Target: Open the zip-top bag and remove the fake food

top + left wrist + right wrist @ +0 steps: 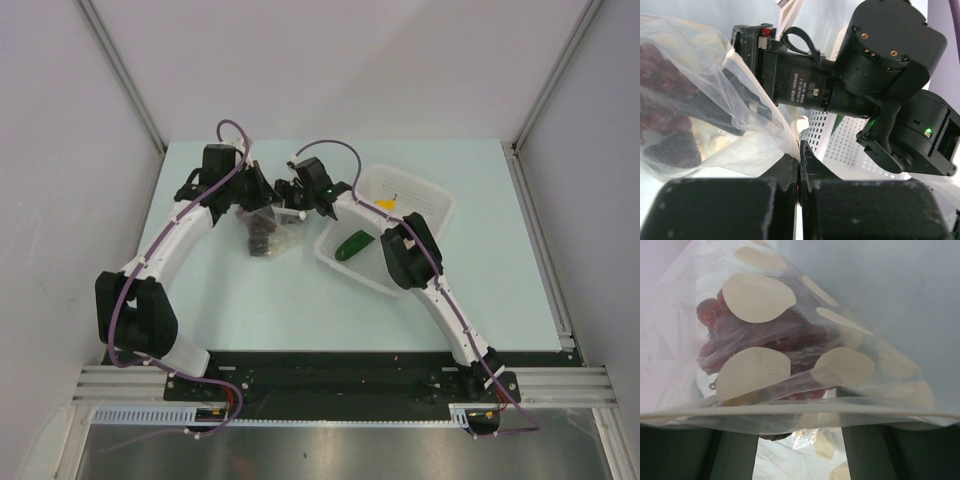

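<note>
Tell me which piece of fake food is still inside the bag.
The dark red plastic grape bunch: it sits inside the clear crinkly zip-top bag, whereas the long green cucumber lies in the white perforated basket.

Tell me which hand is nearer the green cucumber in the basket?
Right. The right hand is at the zip-top bag, just left of the basket holding the cucumber. The left hand sits farther left, on the bag's other side.

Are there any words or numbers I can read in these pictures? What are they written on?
"DAMIAO": sideways in pale print on the right arm's black motor, seen by the left wrist camera.
The smaller print beside it on that motor: too small and blurred to read.
The bag: only plain cream spots, no words.
Top view: no text readable.
</note>
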Controlling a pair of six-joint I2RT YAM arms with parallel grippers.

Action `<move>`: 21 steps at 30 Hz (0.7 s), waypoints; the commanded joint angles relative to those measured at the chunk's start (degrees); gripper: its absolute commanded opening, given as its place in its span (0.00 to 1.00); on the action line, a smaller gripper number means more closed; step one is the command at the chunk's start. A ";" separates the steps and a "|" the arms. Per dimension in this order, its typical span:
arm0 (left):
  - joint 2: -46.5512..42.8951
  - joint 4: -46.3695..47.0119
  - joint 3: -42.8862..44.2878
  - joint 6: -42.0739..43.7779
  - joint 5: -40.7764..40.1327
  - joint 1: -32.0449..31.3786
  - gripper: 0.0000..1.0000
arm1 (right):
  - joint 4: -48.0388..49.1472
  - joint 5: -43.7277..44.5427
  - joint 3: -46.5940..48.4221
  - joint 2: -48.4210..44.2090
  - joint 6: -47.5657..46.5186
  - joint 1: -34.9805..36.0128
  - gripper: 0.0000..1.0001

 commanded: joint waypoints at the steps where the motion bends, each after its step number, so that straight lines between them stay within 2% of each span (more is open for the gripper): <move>1: -1.68 1.37 1.22 -0.13 2.12 -0.65 0.00 | -2.86 2.71 2.81 3.45 -0.02 0.79 0.63; 8: -1.94 1.46 0.69 -0.39 2.12 -0.65 0.00 | -8.22 5.26 5.98 6.61 -2.22 2.11 0.63; 11: -2.47 1.64 -0.19 -0.57 1.94 -0.65 0.00 | -8.14 4.73 6.33 7.23 -1.79 2.20 0.60; 17: -2.56 0.85 -0.28 0.49 1.24 -0.65 0.00 | -6.56 3.77 8.35 6.27 -1.26 2.37 0.32; 21: -2.12 0.84 -0.28 0.57 0.89 -0.47 0.00 | -6.38 4.20 7.57 2.58 -2.22 1.67 0.19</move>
